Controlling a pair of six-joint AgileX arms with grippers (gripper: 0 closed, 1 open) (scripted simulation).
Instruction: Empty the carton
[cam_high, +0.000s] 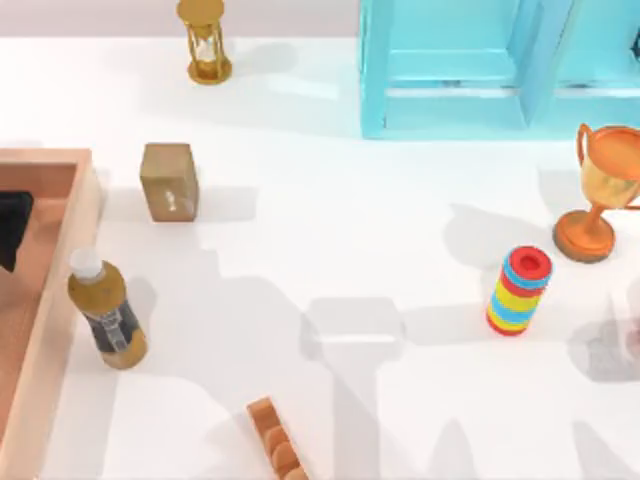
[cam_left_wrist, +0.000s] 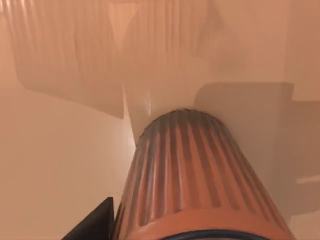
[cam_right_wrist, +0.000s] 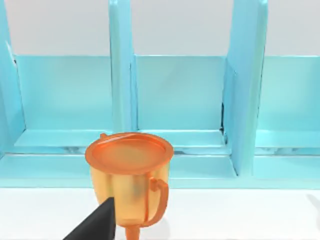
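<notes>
My left gripper (cam_high: 12, 225) sits inside the carton (cam_high: 62, 300), over a ribbed orange cylinder (cam_left_wrist: 192, 180); I cannot tell its grip. Bottle (cam_high: 107, 315) stands just outside.

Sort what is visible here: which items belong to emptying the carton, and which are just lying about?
Part of the job:
carton, at the table's left edge
ribbed orange cylinder, close under the left wrist camera inside the carton
left end effector, over the carton

Lying about:
bottle, beside the carton
tan block
hourglass
blue cabinet
trophy
ring stack
</notes>
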